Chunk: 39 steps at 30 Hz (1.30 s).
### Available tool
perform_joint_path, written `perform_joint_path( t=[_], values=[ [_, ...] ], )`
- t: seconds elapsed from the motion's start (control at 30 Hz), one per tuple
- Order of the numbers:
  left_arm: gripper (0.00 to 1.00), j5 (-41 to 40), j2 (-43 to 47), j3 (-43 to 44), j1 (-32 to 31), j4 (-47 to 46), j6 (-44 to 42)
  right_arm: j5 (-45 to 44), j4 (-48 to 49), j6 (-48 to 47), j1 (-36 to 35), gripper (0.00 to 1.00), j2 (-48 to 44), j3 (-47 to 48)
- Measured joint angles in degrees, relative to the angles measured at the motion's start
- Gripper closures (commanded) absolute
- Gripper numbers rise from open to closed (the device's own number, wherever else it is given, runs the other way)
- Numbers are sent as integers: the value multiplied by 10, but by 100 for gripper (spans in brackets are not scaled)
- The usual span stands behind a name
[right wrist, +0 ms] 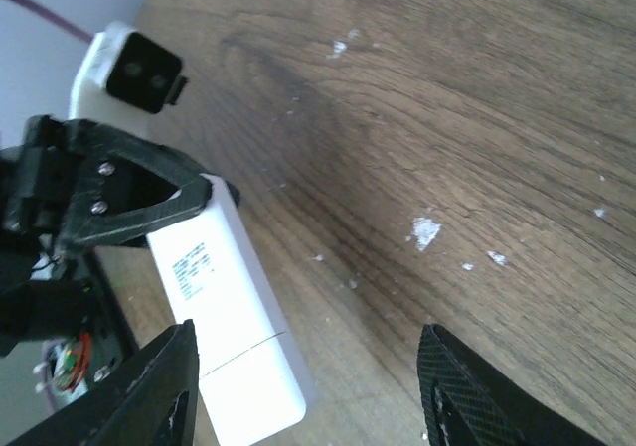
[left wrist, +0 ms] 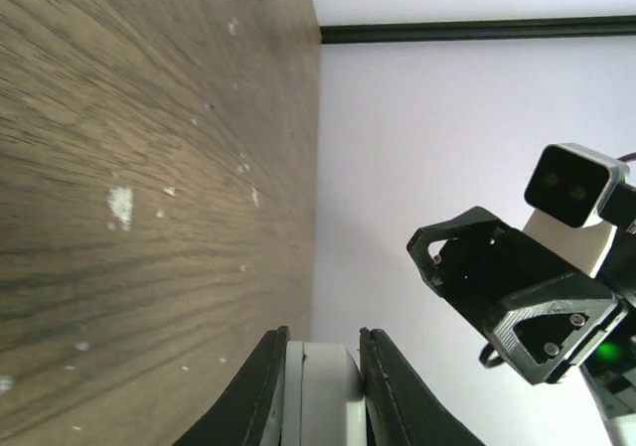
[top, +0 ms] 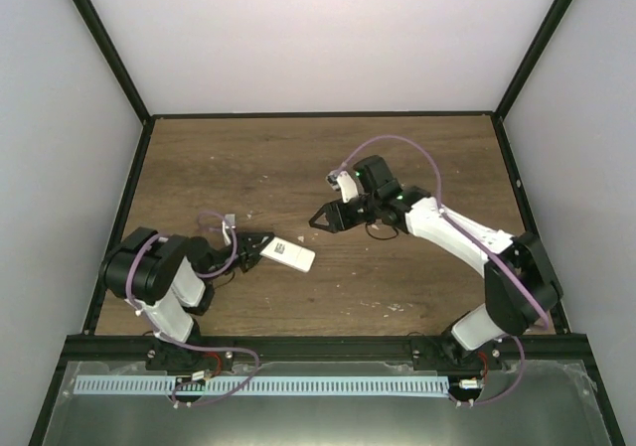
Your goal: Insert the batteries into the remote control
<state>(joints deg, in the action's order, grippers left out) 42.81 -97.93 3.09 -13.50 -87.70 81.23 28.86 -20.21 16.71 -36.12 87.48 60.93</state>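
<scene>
Found the remote control (top: pixel 288 256) just left of the middle of the counter (top: pixel 298 148), clamped at one end by the left hand (top: pixel 256 248), free end pointing toward the counter's middle. Confirmed in the left wrist view: white body seated between both fingers, flanks in contact. Unable to tell free end resting on the wood from free end hanging just above it. Noted dark print on the upward face and a fine seam across the body near the free end, possibly the cover line; no open bay visible. Found the right hand (top: pixel 326 218) near the middle of the counter, part open, holding nothing, facing the remote's free end and apart from it. Searched all three views for the batteries: none visible, neither on the wood nor in either hand. Judged an early step: remote presented and steadied, compartment not yet shown open, no cell loaded. Recommended next: bring the right hand across to the free end and work the cover along that seam, with the left grip kept firm; thereafter, locate the cells. Flagged as a risk: remote pivoting in a one-end grip under any push.
</scene>
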Motion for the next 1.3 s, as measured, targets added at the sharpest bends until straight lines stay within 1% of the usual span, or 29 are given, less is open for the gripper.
perform_joint_path(
  t=[0.17,0.3,0.4,0.5,0.57,0.7,0.8,0.9,1.0,1.13,1.3],
  values=[
    [100,21,39,1,-3,1,56,64,-26,-36,15,46,-31,2],
    [100,24,73,1,-16,7,86,100,-68,-44,15,46,-22,16],
    [100,22,115,3,-28,38,96,119,-99,-45,15,44,-14,28],
    [100,18,178,13,-38,102,96,123,-125,-45,15,43,-13,39],
    [100,15,235,29,-41,177,85,129,-142,-45,15,43,-12,48],
    [100,3,356,75,-41,352,37,158,-156,-40,15,42,-10,65],
    [100,-3,414,98,-41,435,11,190,-165,-38,15,42,-9,75],
    [100,0,423,99,-41,476,3,216,-176,-39,15,42,-8,85],
    [100,5,414,94,-41,496,1,238,-190,-45,15,42,-2,97],
    [100,18,410,92,-41,506,-4,261,-204,-55,15,42,7,99],
    [100,34,411,94,-41,508,-7,267,-225,-69,15,42,25,99]
  ],
)
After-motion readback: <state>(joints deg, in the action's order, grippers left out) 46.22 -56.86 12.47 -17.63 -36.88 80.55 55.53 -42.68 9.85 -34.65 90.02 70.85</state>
